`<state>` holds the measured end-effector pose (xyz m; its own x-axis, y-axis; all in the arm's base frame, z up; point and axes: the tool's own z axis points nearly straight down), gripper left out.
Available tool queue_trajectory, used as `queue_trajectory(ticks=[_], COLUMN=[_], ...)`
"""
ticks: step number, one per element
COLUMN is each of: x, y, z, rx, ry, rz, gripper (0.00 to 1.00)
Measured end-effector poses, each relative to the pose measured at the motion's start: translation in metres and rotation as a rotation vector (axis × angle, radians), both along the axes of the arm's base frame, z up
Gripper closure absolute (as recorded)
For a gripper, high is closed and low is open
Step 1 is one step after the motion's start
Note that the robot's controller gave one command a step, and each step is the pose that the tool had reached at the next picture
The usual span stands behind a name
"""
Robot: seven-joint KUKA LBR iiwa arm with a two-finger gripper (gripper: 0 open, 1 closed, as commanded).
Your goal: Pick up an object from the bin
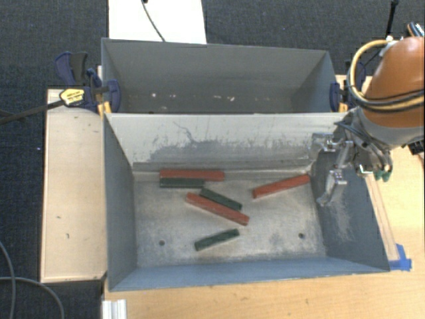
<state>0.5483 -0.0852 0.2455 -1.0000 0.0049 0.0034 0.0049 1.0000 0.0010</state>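
Three red bars [192, 175], three green bars [216, 239], hand [328, 193] by right wall [348, 228], grip unreadable

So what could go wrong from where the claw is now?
The gripper hangs close to the bin's right wall, so it might scrape it going down. The nearest red bar lies beside it and could be nudged away. Mid-bin, a green bar rests against another red bar; grabbing one may drag both.
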Motion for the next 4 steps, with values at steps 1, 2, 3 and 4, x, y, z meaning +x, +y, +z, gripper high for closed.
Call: queue_trajectory(ticks=[1,2,3,4], x=[0.041,0.044,0.045,0.042], y=[-0.004,0.007,-0.012,-0.012], z=[-0.179,-0.144,-0.145,-0.176], rx=[0.000,-0.002,-0.002,0.000], ry=[-0.001,-0.012,-0.012,-0.005], rz=[0.068,0.295,0.299,0.375], gripper=[0.00,0.00,0.00,0.00])
